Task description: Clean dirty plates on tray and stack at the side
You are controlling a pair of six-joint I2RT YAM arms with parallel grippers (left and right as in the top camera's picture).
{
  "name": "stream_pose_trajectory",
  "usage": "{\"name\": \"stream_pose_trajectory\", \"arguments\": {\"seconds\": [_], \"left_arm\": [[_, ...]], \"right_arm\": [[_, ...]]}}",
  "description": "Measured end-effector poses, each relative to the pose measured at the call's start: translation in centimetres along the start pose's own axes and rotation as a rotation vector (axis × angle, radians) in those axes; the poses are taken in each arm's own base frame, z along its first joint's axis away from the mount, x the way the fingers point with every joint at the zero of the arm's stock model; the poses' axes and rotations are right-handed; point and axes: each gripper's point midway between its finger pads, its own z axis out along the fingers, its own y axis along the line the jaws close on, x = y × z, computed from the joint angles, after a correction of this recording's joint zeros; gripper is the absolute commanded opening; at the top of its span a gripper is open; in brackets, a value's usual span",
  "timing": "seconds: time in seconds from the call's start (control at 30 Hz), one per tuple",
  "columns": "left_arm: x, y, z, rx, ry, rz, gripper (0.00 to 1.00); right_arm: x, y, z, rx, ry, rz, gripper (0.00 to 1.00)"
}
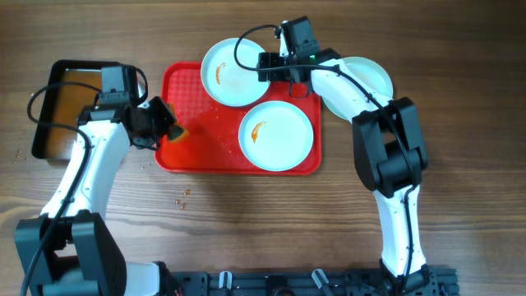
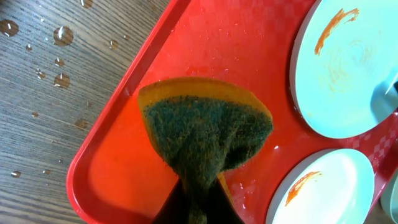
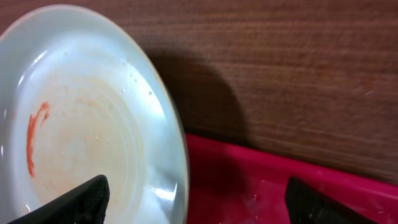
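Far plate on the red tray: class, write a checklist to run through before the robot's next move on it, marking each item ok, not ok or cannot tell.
1. Right gripper open, fingers either side of the far plate's rim: ok.
2. Far plate gripped: not ok, jaws not closed.
3. Left gripper shut on the sponge: ok.
4. Sponge touching a plate: not ok, it is over a bare corner of the tray.
5. Smears to clean visible on far plate and near plate: ok.
6. Third plate, beside the tray, clean: cannot tell, the arm covers part.
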Motion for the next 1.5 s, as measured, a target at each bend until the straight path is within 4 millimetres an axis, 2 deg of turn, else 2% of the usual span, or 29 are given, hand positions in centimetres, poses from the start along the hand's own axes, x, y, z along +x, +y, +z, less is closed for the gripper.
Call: {"name": "stream_pose_trajectory", "arguments": {"seconds": [0.03, 0.1, 0.13, 0.2, 0.27, 0.33, 0.4, 0.47, 0.63, 0.8, 0.83, 0.87, 0.93, 1.0, 1.1, 1.17, 1.23, 1.3, 1.33, 1.37, 1.4, 1.5], "left_arm": [[0.0, 0.0, 0.0, 0.000, -0.001, 0.000, 0.04], [0.0, 0.0, 0.0, 0.000, 0.000, 0.000, 0.04], [0.0, 0.0, 0.0, 0.000, -0.001, 0.000, 0.04], [-0.1, 0.0, 0.0, 0.001, -0.002, 0.001, 0.04], [-0.1, 0.0, 0.0, 0.001, -0.002, 0.001, 0.04], [-0.1, 0.0, 0.0, 0.001, -0.002, 0.001, 0.04], [-0.1, 0.0, 0.0, 0.001, -0.002, 0.001, 0.04], [0.0, 0.0, 0.0, 0.001, -0.002, 0.000, 0.04], [0.0, 0.0, 0.0, 0.000, 0.000, 0.000, 0.04], [0.0, 0.0, 0.0, 0.000, 0.000, 0.000, 0.04], [0.0, 0.0, 0.0, 0.000, 0.000, 0.000, 0.04], [0.0, 0.0, 0.0, 0.000, 0.000, 0.000, 0.04], [0.0, 0.0, 0.0, 0.000, 0.000, 0.000, 0.04], [-0.1, 0.0, 0.0, 0.001, -0.002, 0.001, 0.04], [-0.1, 0.0, 0.0, 0.002, -0.004, 0.000, 0.04], [-0.1, 0.0, 0.0, 0.002, -0.003, 0.000, 0.04], [-0.1, 0.0, 0.0, 0.001, -0.003, 0.001, 0.04], [-0.1, 0.0, 0.0, 0.002, -0.003, 0.000, 0.04], [-0.1, 0.0, 0.0, 0.002, -0.003, 0.000, 0.04], [-0.1, 0.0, 0.0, 0.001, -0.003, 0.001, 0.04], [-0.1, 0.0, 0.0, 0.002, -0.003, 0.001, 0.04], [-0.1, -0.1, 0.0, 0.002, -0.003, 0.000, 0.04]], "right_arm": [[0.3, 0.2, 0.2, -0.014, 0.010, 0.007, 0.84], [0.4, 0.7, 0.5, -0.048, 0.016, 0.015, 0.60], [0.7, 1.0, 0.6, -0.064, 0.025, 0.022, 0.52], [0.9, 1.4, 0.7, -0.079, 0.035, 0.027, 0.50], [1.4, 2.5, 0.9, -0.093, 0.044, 0.016, 0.28], [2.2, 3.7, 1.0, -0.100, 0.062, 0.010, 0.24], [3.6, 5.2, 1.2, -0.106, 0.096, -0.015, 0.15], [4.6, 6.3, 1.2, -0.111, 0.118, -0.038, 0.15], [6.5, 6.8, 1.2, -0.100, 0.178, -0.060, 0.15], [9.7, 10.7, 0.8, -0.134, 0.250, -0.184, 0.36], [10.2, 11.4, 0.6, -0.141, 0.265, -0.210, 0.46], [10.6, 11.8, 0.3, -0.138, 0.281, -0.224, 0.61], [10.0, 11.4, 0.2, -0.109, 0.267, -0.229, 0.64], [7.9, 10.6, 0.4, -0.074, 0.198, -0.237, 0.64], [5.3, 10.6, 0.7, -0.067, 0.095, -0.253, 0.64], [3.5, 11.4, 0.7, -0.086, 0.018, -0.255, 0.62], [4.1, 11.2, 1.4, -0.088, 0.036, -0.244, 0.49], [5.3, 10.6, 2.5, -0.078, 0.071, -0.221, 0.45], [5.4, 10.7, 2.8, -0.078, 0.074, -0.219, 0.37], [5.6, 10.8, 2.9, -0.077, 0.080, -0.220, 0.16], [5.9, 10.9, 2.9, -0.075, 0.091, -0.217, 0.07], [7.3, 10.7, 2.6, -0.064, 0.151, -0.208, 0.04]]}}
